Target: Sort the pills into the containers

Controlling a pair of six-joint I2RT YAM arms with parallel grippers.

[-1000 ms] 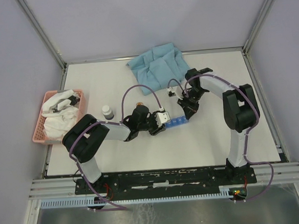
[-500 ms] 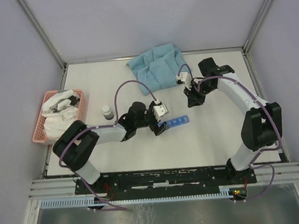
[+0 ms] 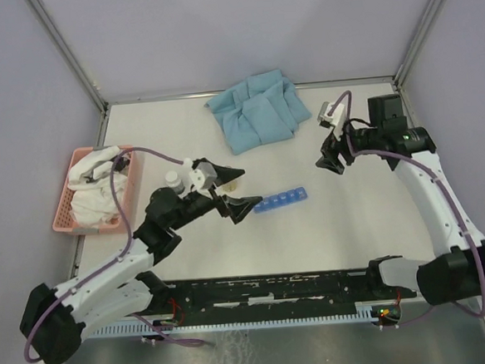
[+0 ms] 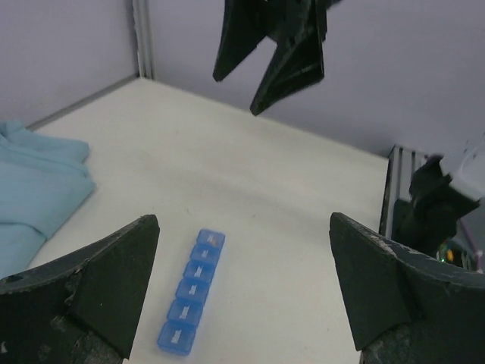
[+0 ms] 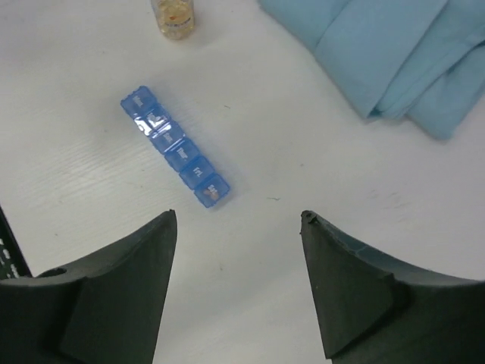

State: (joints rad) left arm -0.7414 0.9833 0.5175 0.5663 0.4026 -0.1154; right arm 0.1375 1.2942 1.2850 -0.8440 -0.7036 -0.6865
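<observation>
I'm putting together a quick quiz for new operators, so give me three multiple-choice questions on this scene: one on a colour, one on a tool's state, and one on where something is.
1. The folded cloth is: A red; B light blue; C green.
2. The left tool is: A shut on the cloth; B open, holding nothing; C shut, empty.
3. The pill organiser lies: A in the left tool; B on the cloth; C on the bare table.
Answers: B, it shows pale blue at the table's far edge; B, the left wrist view shows its jaws wide apart with nothing between them; C, white table surrounds the strip on all sides.
</observation>
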